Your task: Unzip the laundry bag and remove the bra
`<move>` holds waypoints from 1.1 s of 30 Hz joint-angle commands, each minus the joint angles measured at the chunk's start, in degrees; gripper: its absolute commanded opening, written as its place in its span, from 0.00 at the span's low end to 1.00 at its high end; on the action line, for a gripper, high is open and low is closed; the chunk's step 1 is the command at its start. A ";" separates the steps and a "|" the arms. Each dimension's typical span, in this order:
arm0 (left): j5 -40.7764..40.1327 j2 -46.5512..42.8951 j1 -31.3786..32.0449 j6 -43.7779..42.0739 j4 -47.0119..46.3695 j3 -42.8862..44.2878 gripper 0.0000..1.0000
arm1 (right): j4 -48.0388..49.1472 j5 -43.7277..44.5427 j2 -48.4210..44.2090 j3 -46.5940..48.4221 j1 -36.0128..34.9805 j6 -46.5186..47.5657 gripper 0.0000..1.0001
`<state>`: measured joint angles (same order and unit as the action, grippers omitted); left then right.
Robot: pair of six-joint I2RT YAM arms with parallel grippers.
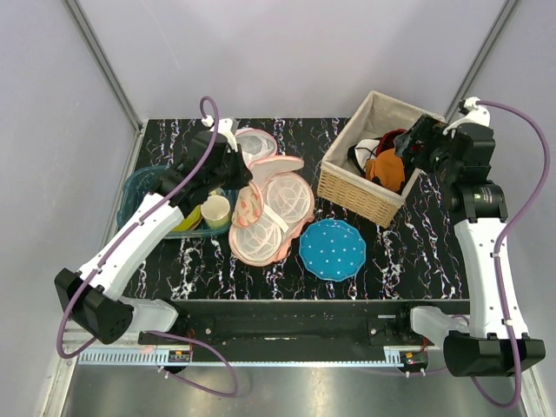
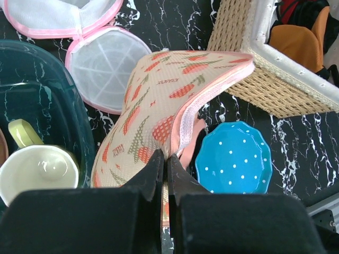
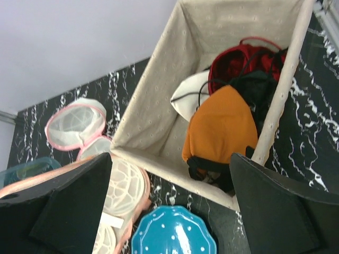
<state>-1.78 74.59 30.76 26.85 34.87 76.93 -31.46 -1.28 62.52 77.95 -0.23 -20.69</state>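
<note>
The peach floral laundry bag (image 2: pixel 153 100) is lifted at its pink zip edge by my left gripper (image 2: pixel 164 157), which is shut on it. From above the bag (image 1: pixel 271 208) hangs open at the table's middle, showing a pale mesh inside, with my left gripper (image 1: pixel 234 169) at its upper left edge. The orange-tan bra (image 3: pixel 222 127) lies in the wicker basket (image 1: pixel 347 187) among black, red and white garments; it also shows in the top view (image 1: pixel 387 171). My right gripper (image 3: pixel 170 159) is open and empty, above the basket's right wall.
Round white mesh pink-rimmed bags (image 1: pixel 256 143) lie behind the peach bag. A blue polka-dot plate (image 1: pixel 333 249) lies in front of the basket. A teal bin (image 1: pixel 139 187) at the left holds a cream cup (image 1: pixel 215 210).
</note>
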 commanded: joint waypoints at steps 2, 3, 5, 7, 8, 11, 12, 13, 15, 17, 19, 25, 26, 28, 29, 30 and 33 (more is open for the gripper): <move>-3.48 1.35 -0.53 -1.54 -1.21 0.42 0.00 | -1.85 -4.95 -0.21 -3.50 -0.12 -0.67 1.00; -3.84 1.52 -0.36 -1.71 -1.21 0.16 0.00 | -1.93 -5.48 -0.38 -4.64 -0.21 -0.84 1.00; -2.63 1.87 0.43 -2.85 -1.47 -0.63 0.00 | -2.28 -6.01 -0.73 -5.79 -0.21 -1.02 1.00; 1.49 2.05 1.40 -3.47 -3.05 -1.51 0.04 | -2.37 -5.84 -1.17 -7.02 -0.21 -1.02 1.00; 3.52 2.14 1.67 -3.39 -3.58 -2.47 0.56 | -2.37 -6.10 -1.44 -7.37 -0.30 -1.20 1.00; 4.34 2.23 1.93 -3.30 -2.19 -3.71 0.92 | -2.90 -7.24 -2.05 -7.82 -0.21 -1.46 1.00; 3.20 1.62 1.84 -3.38 -1.05 -3.54 0.94 | -3.34 -7.33 -2.23 -7.56 -0.21 -1.46 1.00; 1.97 1.18 1.84 -3.56 0.18 -3.10 0.95 | -4.04 -7.42 -2.40 -7.47 -0.30 -1.20 1.00; 2.05 -0.57 1.93 -3.91 2.65 -2.13 0.96 | -5.18 -6.20 -2.93 -7.03 -0.21 -0.93 1.00; 2.74 -4.79 1.84 -3.21 3.01 -2.39 0.96 | -7.46 -3.83 -2.67 -5.98 -0.21 -0.32 1.00; 3.54 -9.78 1.76 -2.51 3.01 -3.27 0.97 | -10.44 -1.46 -1.09 -4.75 -0.21 -0.49 1.00; -0.93 -22.54 0.96 -0.75 5.11 -10.99 0.99 | -12.31 1.01 0.50 -4.12 -0.21 0.47 1.00; -1.81 -26.30 0.88 -0.83 5.90 -13.79 0.99 | -12.39 0.93 0.50 -4.21 -0.21 0.73 1.00; -4.01 -29.66 0.79 -0.57 6.78 -16.53 0.99 | -12.83 2.41 0.50 -4.21 -0.12 1.35 1.00; -4.63 -32.28 0.79 -0.31 7.66 -18.98 0.99 | -13.01 2.68 0.76 -4.13 -0.21 1.44 1.00; -5.07 -33.70 0.79 0.04 8.10 -20.14 0.99 | -13.18 2.68 0.93 -4.12 -0.21 1.61 1.00; -5.95 -37.22 0.79 1.88 8.81 -24.45 0.99 | -13.71 2.95 0.94 -4.39 -0.21 1.62 1.00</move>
<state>-4.10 40.05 31.86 26.26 41.47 57.25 -44.16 -0.51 63.29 71.90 -0.27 -20.34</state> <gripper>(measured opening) 0.984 0.994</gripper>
